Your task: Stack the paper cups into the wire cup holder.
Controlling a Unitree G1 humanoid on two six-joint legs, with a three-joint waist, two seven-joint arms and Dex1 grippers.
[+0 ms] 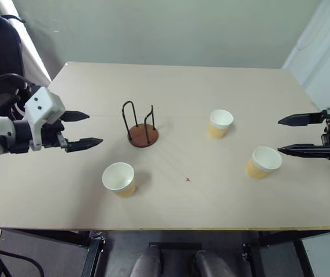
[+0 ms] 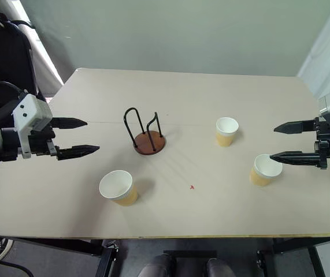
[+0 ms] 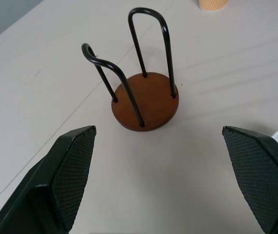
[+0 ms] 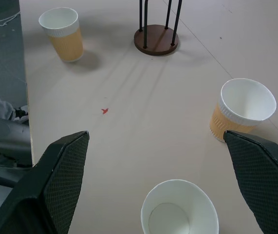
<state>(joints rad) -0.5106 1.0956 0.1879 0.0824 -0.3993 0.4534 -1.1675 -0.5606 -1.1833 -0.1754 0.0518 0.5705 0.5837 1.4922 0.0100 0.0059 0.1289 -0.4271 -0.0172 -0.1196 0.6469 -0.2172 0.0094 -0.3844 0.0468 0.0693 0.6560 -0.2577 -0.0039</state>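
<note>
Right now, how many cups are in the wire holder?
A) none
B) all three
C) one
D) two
A: the wire holder stands empty, and all three cups sit apart from it on the table: one near the front, one past the holder's right, one by the right tool.

The wire cup holder point(image 1: 141, 128) has 2 thin glossy black metal hoops on a smooth reddish-brown wooden base; the 3 paper cups point(image 1: 119, 179) look matt, ribbed yellow-tan outside, plain white inside; the table point(image 1: 222, 196) is pale, matt, smooth; the black fingertips point(image 3: 73, 170) carry a fine cross-hatched texture.
</note>
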